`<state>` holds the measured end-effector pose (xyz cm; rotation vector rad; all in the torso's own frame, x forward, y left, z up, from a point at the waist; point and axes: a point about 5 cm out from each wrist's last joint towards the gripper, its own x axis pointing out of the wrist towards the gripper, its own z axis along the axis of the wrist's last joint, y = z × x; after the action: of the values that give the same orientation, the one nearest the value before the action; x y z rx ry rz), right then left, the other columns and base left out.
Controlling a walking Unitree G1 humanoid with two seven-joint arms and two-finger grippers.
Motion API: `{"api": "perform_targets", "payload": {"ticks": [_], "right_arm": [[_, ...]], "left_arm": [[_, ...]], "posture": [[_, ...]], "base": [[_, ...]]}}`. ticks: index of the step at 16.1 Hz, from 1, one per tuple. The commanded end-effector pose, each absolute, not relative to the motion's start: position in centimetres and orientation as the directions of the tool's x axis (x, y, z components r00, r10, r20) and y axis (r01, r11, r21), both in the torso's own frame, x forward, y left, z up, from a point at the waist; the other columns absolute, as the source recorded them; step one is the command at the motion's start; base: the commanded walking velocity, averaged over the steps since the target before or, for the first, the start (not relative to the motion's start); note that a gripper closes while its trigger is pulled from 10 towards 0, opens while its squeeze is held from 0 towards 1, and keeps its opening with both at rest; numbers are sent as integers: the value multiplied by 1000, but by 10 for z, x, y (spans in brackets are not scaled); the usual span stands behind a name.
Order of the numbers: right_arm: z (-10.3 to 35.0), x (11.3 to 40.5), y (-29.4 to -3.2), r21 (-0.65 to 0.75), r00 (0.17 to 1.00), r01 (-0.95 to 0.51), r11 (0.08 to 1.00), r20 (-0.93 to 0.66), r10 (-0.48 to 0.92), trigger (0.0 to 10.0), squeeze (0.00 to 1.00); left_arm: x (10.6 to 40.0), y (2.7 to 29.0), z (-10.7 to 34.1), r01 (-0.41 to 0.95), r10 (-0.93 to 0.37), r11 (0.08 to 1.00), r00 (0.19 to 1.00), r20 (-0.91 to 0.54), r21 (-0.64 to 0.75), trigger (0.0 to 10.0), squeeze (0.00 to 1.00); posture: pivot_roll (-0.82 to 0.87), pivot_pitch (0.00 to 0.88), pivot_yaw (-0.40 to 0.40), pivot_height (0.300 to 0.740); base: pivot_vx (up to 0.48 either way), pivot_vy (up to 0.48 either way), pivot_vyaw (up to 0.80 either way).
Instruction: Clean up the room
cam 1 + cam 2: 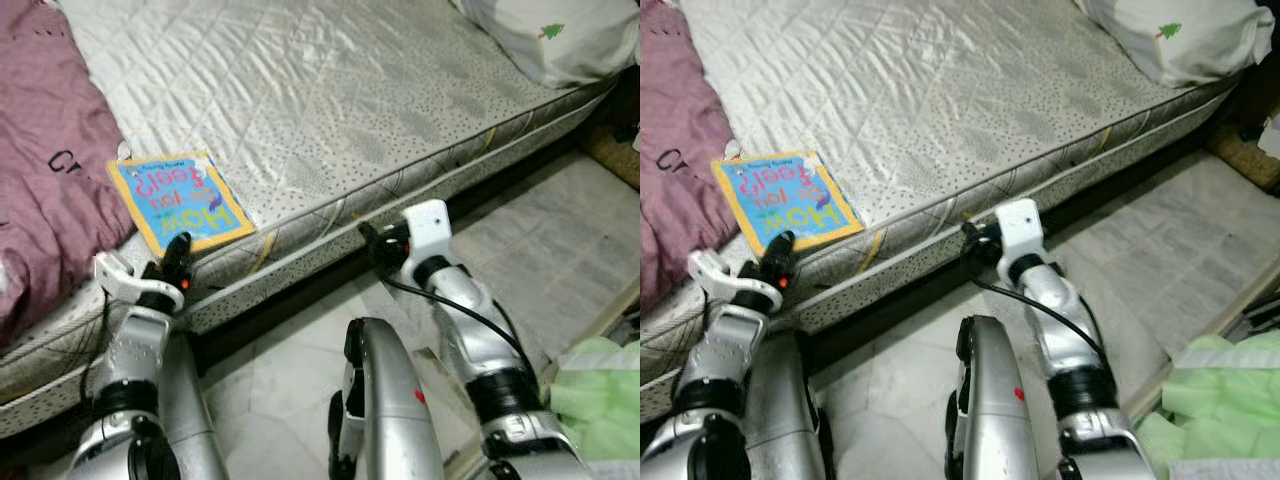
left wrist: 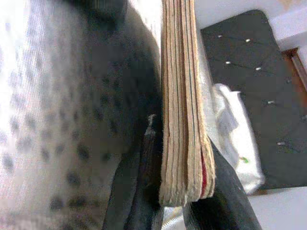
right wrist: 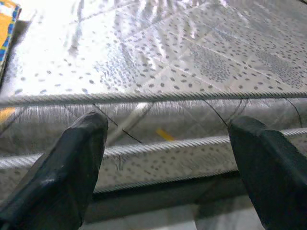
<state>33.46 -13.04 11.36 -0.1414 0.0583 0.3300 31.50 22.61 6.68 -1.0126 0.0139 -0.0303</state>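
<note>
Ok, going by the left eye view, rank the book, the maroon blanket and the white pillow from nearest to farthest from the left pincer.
1. Book: at the mattress edge, gripped by the left pincer, as the left wrist view shows.
2. Maroon blanket: on the bed, to the robot's left of the book.
3. White pillow: far right corner of the bed.

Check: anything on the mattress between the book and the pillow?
Nothing: between the book and the pillow the mattress is bare quilted surface, per both eye views.
</note>
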Motion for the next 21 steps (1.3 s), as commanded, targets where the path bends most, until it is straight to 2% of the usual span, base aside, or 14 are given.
{"api": "perform_targets", "payload": {"ticks": [1,5,6,7,9,10,11,12,14,16,21], "right_arm": [[113,336,-132,-126,951,-309,943,-73,302,10000,0],[120,346,-120,-65,958,-286,956,-30,284,10000,0],[124,351,-109,22,961,-277,961,-6,277,10000,0],[126,354,-101,64,961,-277,959,5,277,10000,0],[128,356,-97,78,961,-275,958,23,274,10000,0],[130,357,-95,93,960,-278,956,37,276,10000,0],[138,361,-88,119,955,-293,949,79,285,10000,0],[141,363,-84,119,951,-304,945,96,294,10000,0],[144,363,-76,129,939,-334,934,133,318,10000,0],[145,363,-72,123,935,-342,932,144,325,10000,0],[151,364,-67,132,921,-374,918,172,350,10000,0]], "left_arm": [[319,235,75,-8,14,602,1000,1,-798,0,0],[328,237,106,-19,56,807,997,44,-591,0,0],[324,221,127,27,15,900,996,93,-434,0,0],[322,210,137,47,-6,935,993,117,-352,0,0],[321,203,139,43,-10,956,994,112,-291,0,0],[321,200,140,31,-6,971,994,109,-236,2667,0],[324,193,140,28,-19,996,995,99,-89,10000,0],[324,192,139,0,1,1000,994,106,-17,10000,0],[321,187,141,4,-7,999,995,102,34,10000,0],[318,178,142,55,-58,998,992,108,37,10000,0],[315,171,136,38,-45,997,994,101,72,10000,0]], "posture": [[10,79,-74,509],[55,20,-30,509],[84,0,-6,509],[93,0,2,509],[94,0,4,509],[102,0,4,509],[108,0,8,509],[107,0,9,509],[103,0,12,519],[101,0,9,539],[109,0,-31,594]], "base": [[0,0,0],[0,0,0],[0,0,0],[0,0,0],[0,0,0],[0,0,0],[0,0,0],[0,0,0],[0,0,0],[0,0,0],[0,0,0]]}}
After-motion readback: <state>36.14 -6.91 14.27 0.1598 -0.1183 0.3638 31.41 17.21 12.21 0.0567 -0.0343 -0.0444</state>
